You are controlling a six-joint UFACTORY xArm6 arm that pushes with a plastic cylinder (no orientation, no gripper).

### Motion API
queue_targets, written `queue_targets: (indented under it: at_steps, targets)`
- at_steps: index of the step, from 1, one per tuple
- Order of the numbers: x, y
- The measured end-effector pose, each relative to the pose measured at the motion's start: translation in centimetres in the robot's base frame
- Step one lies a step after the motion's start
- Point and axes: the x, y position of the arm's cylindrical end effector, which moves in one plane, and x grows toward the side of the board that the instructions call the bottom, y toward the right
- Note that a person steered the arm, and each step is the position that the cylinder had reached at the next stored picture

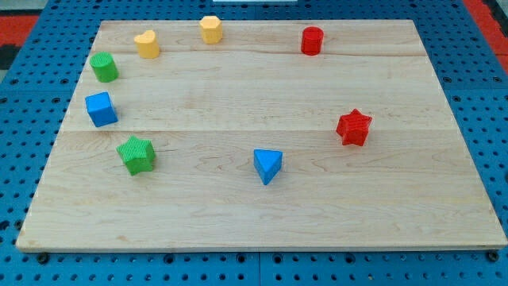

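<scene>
My tip and the rod do not show anywhere in the camera view. On the wooden board (pixel 262 214) lie several blocks. Along the view's top are a yellow heart-like block (pixel 147 44), a yellow hexagon (pixel 210 29) and a red cylinder (pixel 312 40). Down the view's left side come a green cylinder (pixel 104 67), a blue cube (pixel 101 109) and a green star (pixel 136 154). A blue triangle (pixel 267 165) sits low in the middle. A red star (pixel 354 127) sits at the view's right.
The board rests on a blue perforated base (pixel 484 95) that shows on all sides. Red matting (pixel 20 28) shows at the view's top corners.
</scene>
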Motion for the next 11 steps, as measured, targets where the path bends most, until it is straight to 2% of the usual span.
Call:
queue_targets:
  at_steps: [1, 2, 3, 4, 5, 6, 7, 8, 9, 11]
  targets:
    - [-10.0, -4.7]
    - [-16.6, -11.3]
    - [-24.1, -14.7]
    - [-26.6, -18.7]
    - [-26.6, -26.3]
    - [-26.6, -29.9]
    - [-26.9, -27.0]
    - [-30.5, -24.1]
    - [-30.7, -17.7]
    - [-32.0, -17.3]
